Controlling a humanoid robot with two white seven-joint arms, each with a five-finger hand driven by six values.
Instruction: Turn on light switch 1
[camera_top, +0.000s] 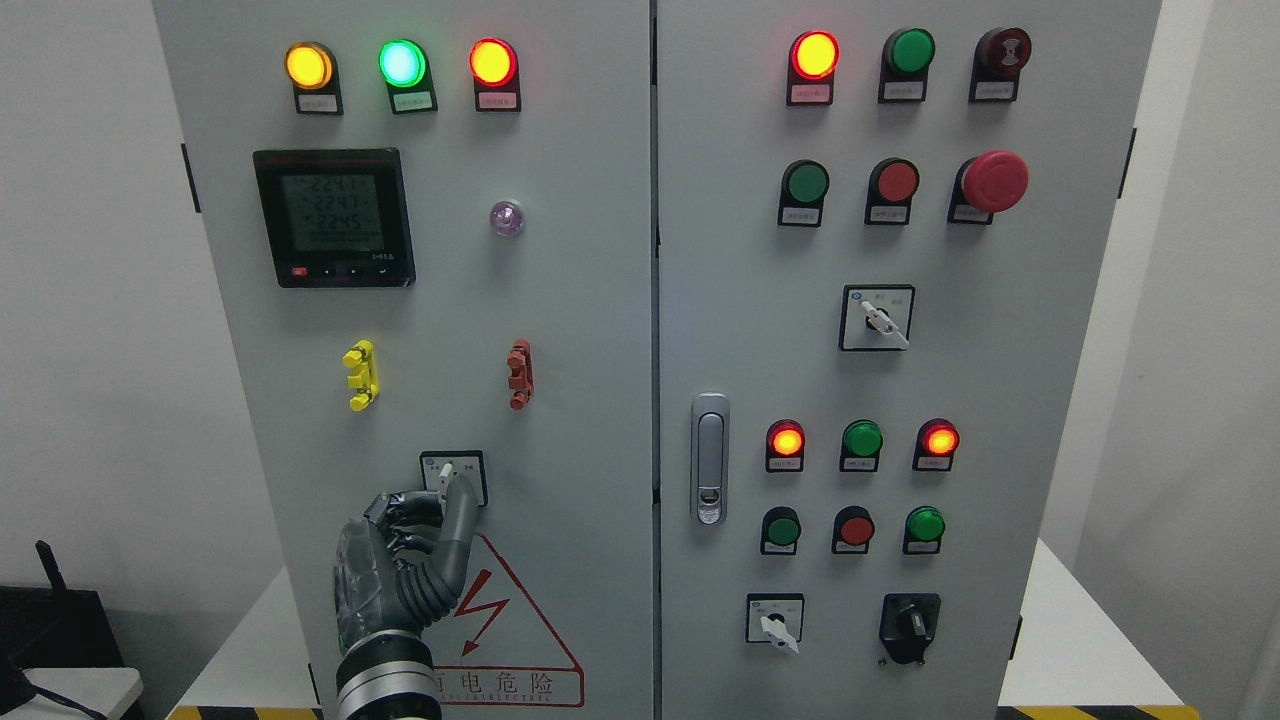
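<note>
A small rotary selector switch (452, 474) with a white knob on a white plate sits low on the left door of the grey control cabinet (560, 300). My left hand (415, 525) rises from the bottom edge just below it. Its fingers are curled and its thumb (458, 510) stretches up to the knob's right side, touching it or nearly so. I cannot tell whether the knob is pinched. The right arm is out of view.
Lit yellow, green and red lamps (400, 63) top the left door, above a meter (333, 217). The right door carries a handle (710, 458), more lamps, pushbuttons, a red emergency stop (994, 181) and three selector switches (877, 318).
</note>
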